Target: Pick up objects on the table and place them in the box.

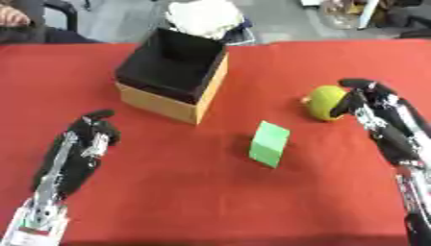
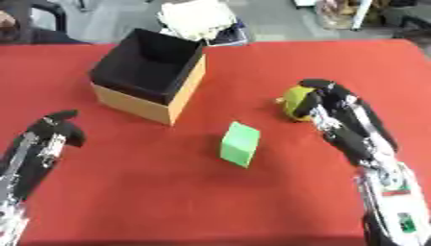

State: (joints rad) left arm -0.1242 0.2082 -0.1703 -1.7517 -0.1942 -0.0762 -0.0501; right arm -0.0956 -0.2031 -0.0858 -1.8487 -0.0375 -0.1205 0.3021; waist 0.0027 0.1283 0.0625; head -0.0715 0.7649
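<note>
Yellow-green and rounded, a small fruit-like object sits on the red tablecloth at the right of the table, its right side hidden behind the robot's black right hand. The hand's fingers curve beside and over the object's edge; they do not grip it. A small orange patch shows on the object's left side, too blurred to identify. Near the middle of the cloth, apart from both hands, lies a light green rectangular block, tilted on the cloth. Further left and back stands an open tan cardboard box with a black lining, its inside too dark to read. The robot's left hand hovers above the cloth near the lower left, fingers relaxed and holding nothing, its forearm cut off by the lower edge.
</note>
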